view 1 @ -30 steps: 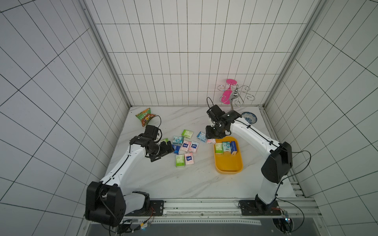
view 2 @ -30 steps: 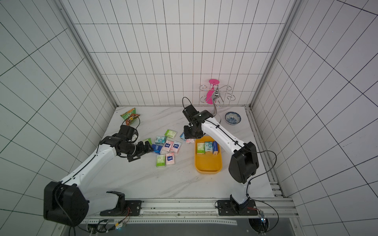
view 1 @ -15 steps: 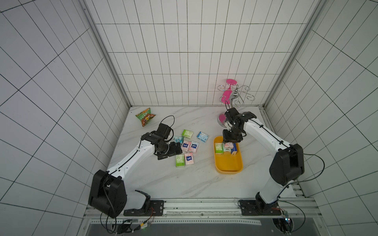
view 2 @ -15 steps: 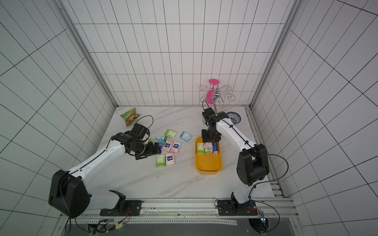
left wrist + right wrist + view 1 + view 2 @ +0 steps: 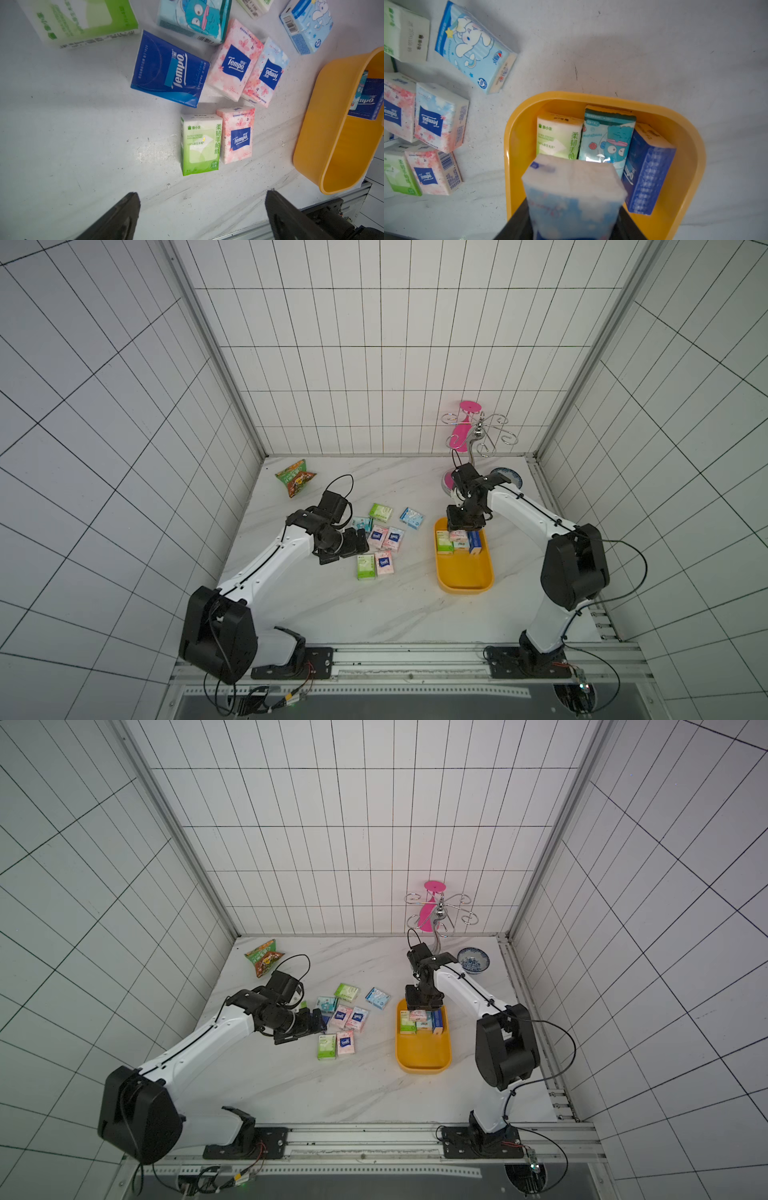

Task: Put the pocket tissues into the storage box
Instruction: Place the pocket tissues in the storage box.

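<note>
The storage box (image 5: 465, 578) is a yellow tray on the right of the table. Its far end holds a green (image 5: 558, 137), a teal (image 5: 608, 135) and a dark blue packet (image 5: 648, 170). My right gripper (image 5: 573, 220) hangs over that end, also seen in a top view (image 5: 464, 526), and is shut on a pink-white and blue packet (image 5: 573, 187). Several pocket tissues (image 5: 382, 537) lie loose at the table's middle. My left gripper (image 5: 202, 207) is open beside them, nothing between its fingers. Closest to it lie a green packet (image 5: 200, 145) and a dark blue one (image 5: 169, 69).
A green-orange snack bag (image 5: 296, 479) lies at the back left. A blue-white bowl (image 5: 473, 960) and a pink stand with metal hooks (image 5: 469, 435) sit at the back right, behind the right arm. A metal rail (image 5: 407, 659) runs along the front edge.
My right gripper has carried its packet rightwards from beside the loose packets to above the box's far end. The left gripper has shifted right, closer to the cluster, staying open.
</note>
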Motion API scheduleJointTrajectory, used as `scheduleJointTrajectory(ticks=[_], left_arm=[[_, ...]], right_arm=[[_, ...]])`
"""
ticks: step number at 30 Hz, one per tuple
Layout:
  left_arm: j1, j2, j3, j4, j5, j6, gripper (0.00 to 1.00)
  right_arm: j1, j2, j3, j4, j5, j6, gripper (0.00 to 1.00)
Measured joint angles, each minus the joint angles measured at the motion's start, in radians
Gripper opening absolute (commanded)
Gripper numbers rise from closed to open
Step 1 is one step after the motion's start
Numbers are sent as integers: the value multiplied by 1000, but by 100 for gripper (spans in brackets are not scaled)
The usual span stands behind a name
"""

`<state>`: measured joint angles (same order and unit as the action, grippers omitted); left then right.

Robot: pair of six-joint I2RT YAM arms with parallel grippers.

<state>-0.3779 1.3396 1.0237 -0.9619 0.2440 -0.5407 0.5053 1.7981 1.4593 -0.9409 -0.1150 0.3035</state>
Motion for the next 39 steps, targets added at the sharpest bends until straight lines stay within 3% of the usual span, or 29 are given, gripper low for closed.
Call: scheduleJointTrajectory(ticks=[11, 24, 39], left_arm=[[0, -40, -11, -1, -28, -14, 97], [0, -60, -19, -4, -44, -24, 97], [42, -60, -31, 26, -21, -78, 98]], right_arm=[[47, 85, -2, 69, 14, -1, 52], [58, 106, -2, 84, 34, 3, 63], [61, -19, 22, 56, 23, -46, 63]])
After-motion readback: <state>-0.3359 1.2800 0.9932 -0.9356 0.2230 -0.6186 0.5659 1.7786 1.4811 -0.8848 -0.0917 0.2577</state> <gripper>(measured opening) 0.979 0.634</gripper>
